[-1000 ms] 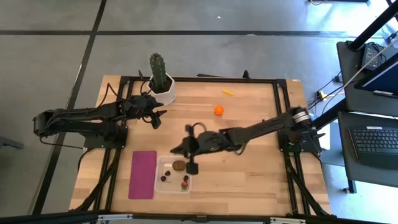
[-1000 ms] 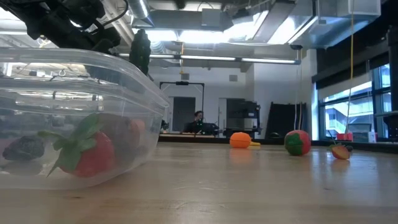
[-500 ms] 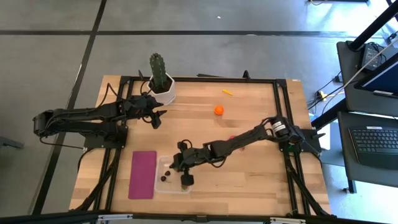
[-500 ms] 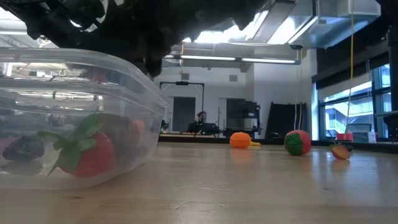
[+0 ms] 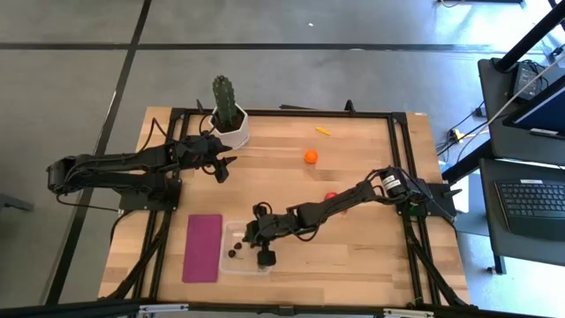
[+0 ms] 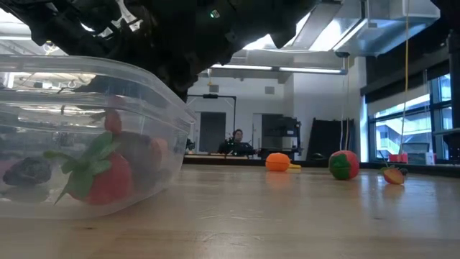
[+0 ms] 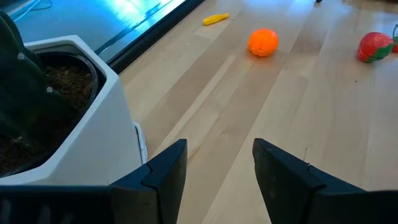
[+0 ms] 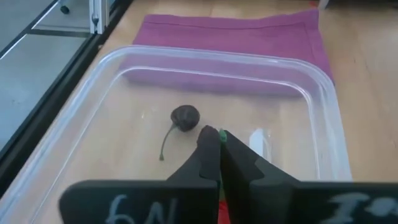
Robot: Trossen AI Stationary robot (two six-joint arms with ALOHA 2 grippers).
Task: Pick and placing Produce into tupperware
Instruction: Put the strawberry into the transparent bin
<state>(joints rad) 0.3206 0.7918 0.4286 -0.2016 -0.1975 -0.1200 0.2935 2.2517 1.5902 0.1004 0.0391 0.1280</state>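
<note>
The clear tupperware (image 5: 231, 251) sits near the table's near edge, and in the low view (image 6: 86, 137) it fills the left side. In it lie a strawberry (image 6: 100, 176), dark berries (image 5: 233, 253) and a stemmed dark berry (image 8: 185, 116). My right gripper (image 5: 263, 254) reaches down into the tub, shut on a small red fruit. An orange ball (image 5: 311, 156), a thin yellow piece (image 5: 324, 131) and a red fruit (image 5: 329, 196) lie on the table. My left gripper (image 5: 222, 169) waits open beside the cactus pot (image 5: 231, 128). The kiwi is hidden. My right gripper pinches a small red fruit between its two fingers (image 8: 208, 155). A green sliver (image 8: 222, 139) shows at the fingertips and red flesh (image 8: 220, 208) farther back between them. The fingers slant down from the table's right side. The fruit hangs clear above the tub's floor.
A magenta cloth (image 5: 203, 247) lies flat just left of the tub. The white cactus pot (image 7: 81, 124) stands close to my left gripper (image 7: 214, 165). The orange ball (image 7: 263, 42) and the red fruit (image 7: 375, 46) sit on bare wood farther right. A person shows in the room behind (image 6: 235, 137).
My right gripper moved toward the table's near edge, from past the tub's far rim to over the tub, and sank into it. The small red fruit it carries now shows inside the tub. The red fruit on the table came into view as the arm shifted.
</note>
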